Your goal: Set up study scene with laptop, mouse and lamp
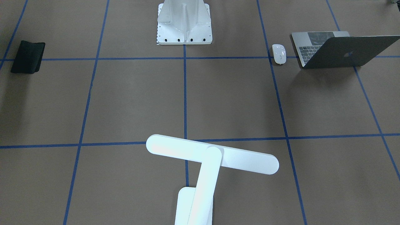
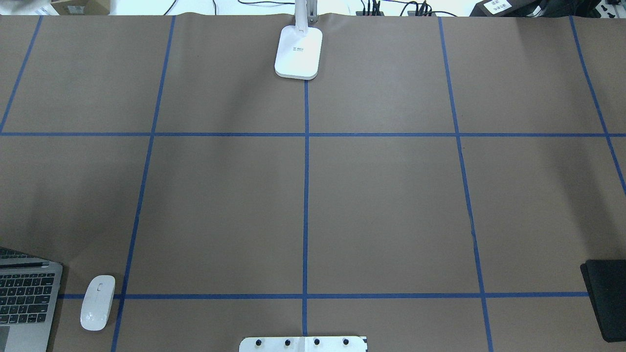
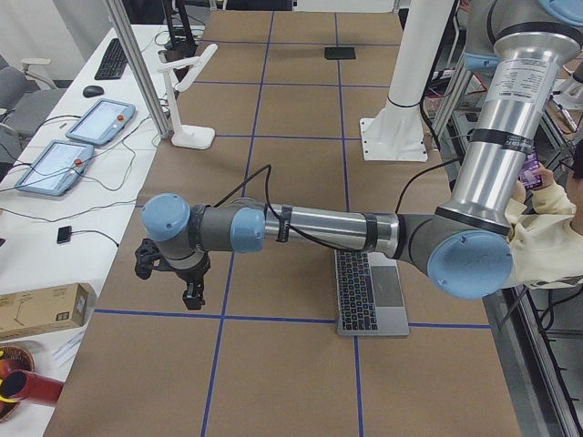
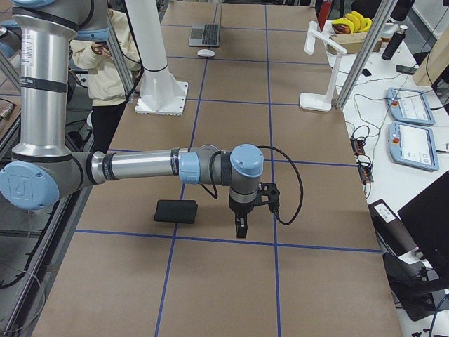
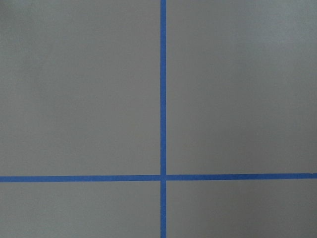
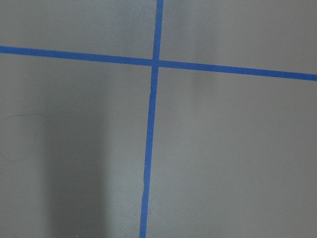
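Space-grey metal laptop, open, and glossy white oval mouse located behind left gripper, base-side; it is judged nearer than right gripper. White bar-head lamp between both grippers, far-edge side. Grip states not discernible.

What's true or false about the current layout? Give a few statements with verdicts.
1. The laptop is open. True.
2. The mouse sits on the keyboard. False: it lies on the table beside the laptop.
3. The lamp stands at the table's edge opposite the pedestal. True.
4. The black mat lies under the laptop. False: it lies at the table's other end.
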Controlling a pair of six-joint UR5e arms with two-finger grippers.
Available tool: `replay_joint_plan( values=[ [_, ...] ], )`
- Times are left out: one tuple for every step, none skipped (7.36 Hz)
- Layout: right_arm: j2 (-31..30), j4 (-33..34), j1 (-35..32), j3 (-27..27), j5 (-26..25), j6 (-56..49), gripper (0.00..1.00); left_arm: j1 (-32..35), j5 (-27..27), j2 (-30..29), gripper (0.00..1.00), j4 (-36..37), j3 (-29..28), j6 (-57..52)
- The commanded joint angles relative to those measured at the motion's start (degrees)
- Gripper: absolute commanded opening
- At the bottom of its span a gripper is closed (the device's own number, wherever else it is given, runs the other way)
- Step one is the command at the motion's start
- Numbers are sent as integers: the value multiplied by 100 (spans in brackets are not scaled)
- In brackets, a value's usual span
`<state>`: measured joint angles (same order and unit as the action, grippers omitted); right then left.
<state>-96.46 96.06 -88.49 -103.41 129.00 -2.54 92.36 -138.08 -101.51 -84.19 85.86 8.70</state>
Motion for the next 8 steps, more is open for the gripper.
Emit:
replay_joint_plan(
  values=[
    [-31,0,7,-13,-24,78,100,-34,-25,744,99,61,668,1323],
    [-66,9,7,5,-42,-1,100,-25,-78,921,99,78,834,1901],
    [-144,17,7,-4,-42,-158,100,-34,-113,1262,99,70,1114,2664],
    [-215,18,7,-21,10,-186,100,-43,-218,1683,99,70,1395,3228],
    [-216,26,7,-4,19,-186,100,-43,-489,2131,99,52,1624,3660],
    [-285,26,7,-56,63,-169,100,-43,-700,2562,99,35,1827,4048],
    [-303,18,7,-48,81,-160,100,-43,-763,2897,99,52,2055,4313],
    [-330,18,7,-74,90,-151,100,-43,-755,3126,99,69,2231,4472]
  ],
)
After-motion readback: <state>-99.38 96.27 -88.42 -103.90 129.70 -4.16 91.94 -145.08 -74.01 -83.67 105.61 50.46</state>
